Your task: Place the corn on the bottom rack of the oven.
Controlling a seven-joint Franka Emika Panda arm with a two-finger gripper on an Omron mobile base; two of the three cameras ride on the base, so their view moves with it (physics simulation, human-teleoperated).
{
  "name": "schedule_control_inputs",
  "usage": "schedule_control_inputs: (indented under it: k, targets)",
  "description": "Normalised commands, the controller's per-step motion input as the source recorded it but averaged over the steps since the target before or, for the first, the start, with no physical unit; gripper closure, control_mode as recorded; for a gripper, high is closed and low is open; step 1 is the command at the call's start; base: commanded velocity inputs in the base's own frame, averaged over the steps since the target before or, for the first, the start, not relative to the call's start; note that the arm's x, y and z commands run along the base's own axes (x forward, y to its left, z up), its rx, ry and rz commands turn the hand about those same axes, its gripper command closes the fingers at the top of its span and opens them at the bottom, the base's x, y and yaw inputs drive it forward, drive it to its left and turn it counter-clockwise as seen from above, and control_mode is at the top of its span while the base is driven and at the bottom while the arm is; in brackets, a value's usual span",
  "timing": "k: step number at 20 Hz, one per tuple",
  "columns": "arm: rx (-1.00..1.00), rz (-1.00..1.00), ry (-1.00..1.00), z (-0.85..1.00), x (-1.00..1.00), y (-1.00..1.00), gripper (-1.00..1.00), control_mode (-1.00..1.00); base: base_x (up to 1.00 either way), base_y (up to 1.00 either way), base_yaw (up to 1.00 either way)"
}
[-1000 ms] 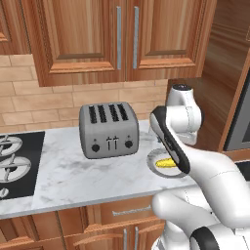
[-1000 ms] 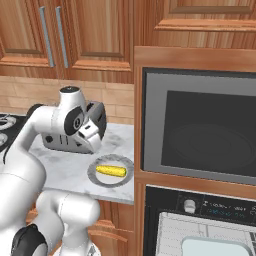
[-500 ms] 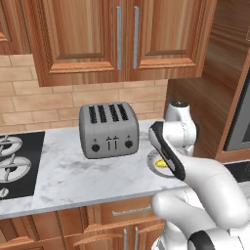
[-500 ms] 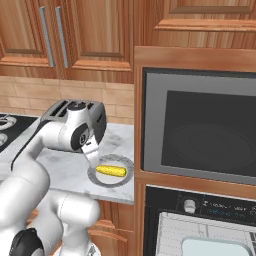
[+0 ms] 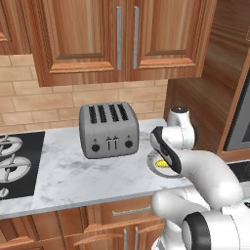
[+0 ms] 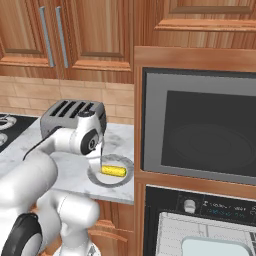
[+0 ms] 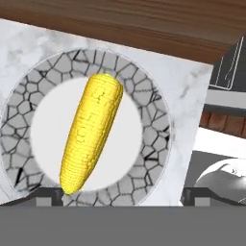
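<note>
Corn (image 7: 91, 137) lying on its side across white middle of round plate (image 7: 153, 129) with grey cracked-pattern rim, plate on marble counter (image 5: 63, 171) near its right end, close to wood panel beside oven (image 6: 200, 135). Corn also seen in right base view (image 6: 113, 171) on plate (image 6: 111, 177), and partly behind arm in left base view (image 5: 162, 164). Gripper (image 7: 122, 196) hovering just above plate, pointing down; fingertips (image 7: 48, 194) spread wide apart at bottom of hand view, left tip near lower end of corn, nothing between them, so released and not holding. In right base view one thin finger (image 6: 100, 160) hanging down beside corn, just left of it. Grey four-slot toaster (image 5: 108, 129) left of plate on counter, black stovetop (image 5: 14, 163) at far left. Oven door open, pale glass facing up
</note>
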Motion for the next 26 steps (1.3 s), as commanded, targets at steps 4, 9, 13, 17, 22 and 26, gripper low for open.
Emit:
schedule_control_inputs:
  k: [4,9,13,17,22,26]
  targets:
    - [0.15,-0.15,0.0,-0.2,0.4,-0.35,-1.0,-1.0,0.0,0.0,0.0]
    - [0.02,-0.08,0.01,-0.47,0.29,0.0,-1.0,-1.0,0.0,0.0,0.0]
    - [0.0,-0.06,0.03,-0.46,0.43,0.0,-1.0,-1.0,0.0,0.0,0.0]
    - [0.0,-0.06,0.04,-0.35,0.39,0.0,-1.0,-1.0,0.0,0.0,0.0]
    - [0.0,-0.05,0.01,-0.39,0.04,-0.17,-1.0,-1.0,0.0,0.0,0.0]
    - [0.03,-0.03,0.0,-0.25,0.0,-0.03,-1.0,-1.0,0.0,0.0,0.0]
